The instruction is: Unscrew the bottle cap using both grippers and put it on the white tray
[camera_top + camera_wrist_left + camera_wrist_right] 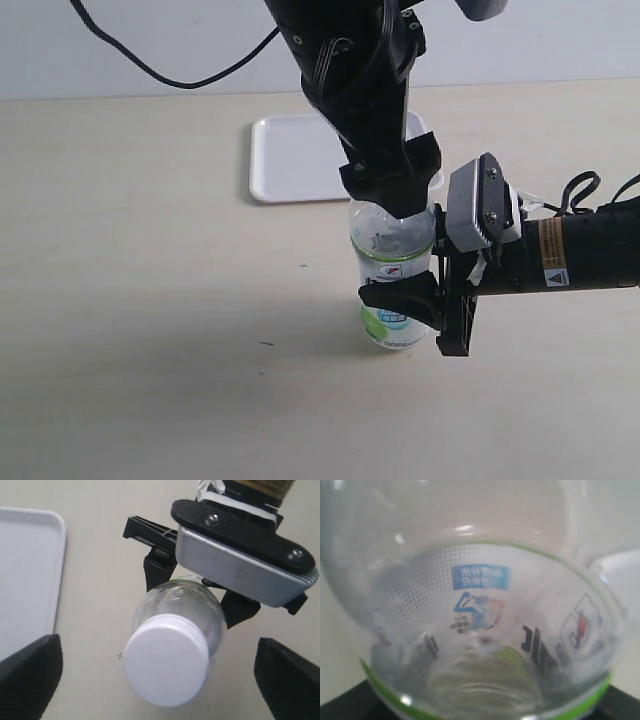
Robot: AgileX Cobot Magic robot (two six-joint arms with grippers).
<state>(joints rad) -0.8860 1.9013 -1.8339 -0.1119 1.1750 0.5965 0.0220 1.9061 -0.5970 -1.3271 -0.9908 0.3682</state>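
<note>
The clear bottle (393, 248) with its green and white label stands upright on the table. My right gripper (408, 300) reaches in from the right and is shut on the bottle's lower body; the bottle (480, 580) fills the right wrist view. The white bottle cap (166, 661) sits on the neck. My left gripper (157, 652) hangs straight above it, open, with its fingers (30, 675) standing well clear of the cap on either side. In the exterior view the left gripper (395, 200) hides the cap. The white tray (290, 160) lies behind the bottle, with nothing on it.
The tray's rim (59, 570) lies close beside the bottle on the left arm's side. The right arm's grey-white block (478, 205) sits just right of the bottle's shoulder. A black cable (170, 75) hangs at the back left.
</note>
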